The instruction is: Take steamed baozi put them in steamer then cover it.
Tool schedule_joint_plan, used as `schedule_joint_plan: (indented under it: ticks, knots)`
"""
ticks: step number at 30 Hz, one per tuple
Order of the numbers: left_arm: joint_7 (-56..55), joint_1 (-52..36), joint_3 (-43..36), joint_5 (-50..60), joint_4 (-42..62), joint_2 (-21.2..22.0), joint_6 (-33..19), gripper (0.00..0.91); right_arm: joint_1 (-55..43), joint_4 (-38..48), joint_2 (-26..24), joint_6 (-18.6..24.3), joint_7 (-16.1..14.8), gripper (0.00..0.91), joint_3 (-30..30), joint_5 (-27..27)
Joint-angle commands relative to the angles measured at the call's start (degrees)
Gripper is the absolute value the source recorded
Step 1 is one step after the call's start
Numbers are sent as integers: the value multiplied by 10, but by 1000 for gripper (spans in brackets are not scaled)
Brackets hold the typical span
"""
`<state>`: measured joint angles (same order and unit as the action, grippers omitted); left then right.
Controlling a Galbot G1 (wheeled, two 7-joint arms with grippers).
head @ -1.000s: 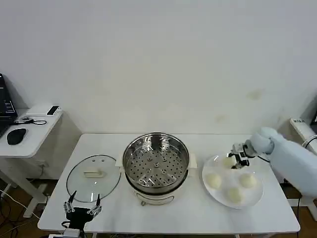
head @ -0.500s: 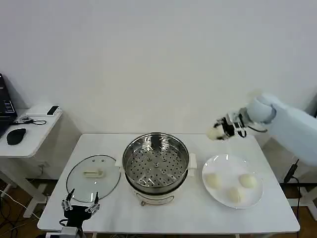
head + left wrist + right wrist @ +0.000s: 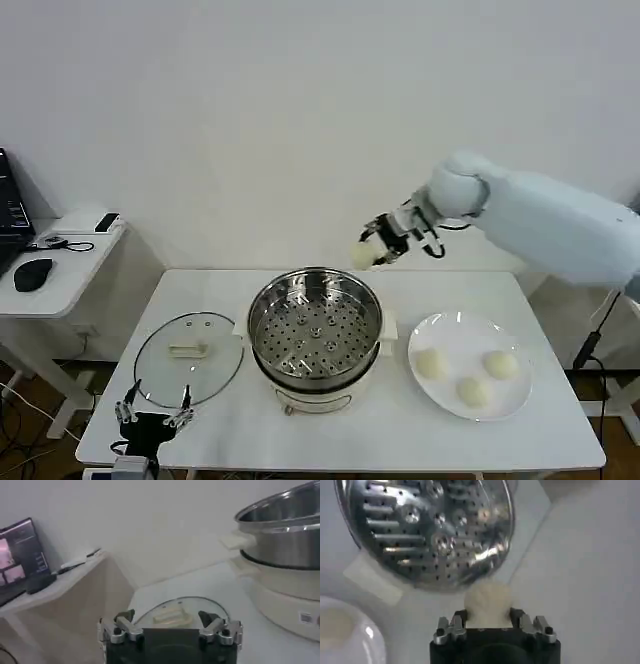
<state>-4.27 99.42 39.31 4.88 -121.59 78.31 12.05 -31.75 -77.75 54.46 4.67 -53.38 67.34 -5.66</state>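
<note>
The right gripper [image 3: 368, 252] clamps one baozi [image 3: 362, 256] in the air above the far rim of the steamer [image 3: 315, 335]; three more baozi [image 3: 431, 364] lie on the plate [image 3: 455, 327] right of the steamer. The cover [image 3: 189, 357] lies flat left of the steamer, and the left gripper [image 3: 152, 415] hangs spread wide at the cover's near edge.

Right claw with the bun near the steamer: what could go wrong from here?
1. The right claw holds a baozi in the air at the steamer's far rim, not yet over the perforated tray; released now, it might hit the rim or the table.
2. The bun is soft; a tight pinch could dent it.
3. The glass lid lies close to the steamer, near the left claw, which may nudge it.
</note>
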Motion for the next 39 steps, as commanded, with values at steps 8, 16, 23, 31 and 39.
schedule_joint_plan:
  ticks: [8, 16, 23, 31, 39]
  knots:
    - [2, 10, 18, -2, -17, -1, 4, 907, -2, 25, 140, 111, 18, 595, 97, 69]
    - [2, 12, 32, -6, -14, 1, 1, 907, 31, 92, 167, 180, 25, 595, 88, 154]
    - [2, 14, 35, -7, -16, 4, 2, 907, 54, 137, 187, 210, 37, 595, 73, 204]
    - [1, 10, 32, -5, -10, 6, 1, 907, 59, 153, 200, 217, 40, 736, 74, 201]
    - [2, 15, 34, -5, -17, 5, 1, 907, 45, 137, 197, 220, 56, 907, 71, 186]
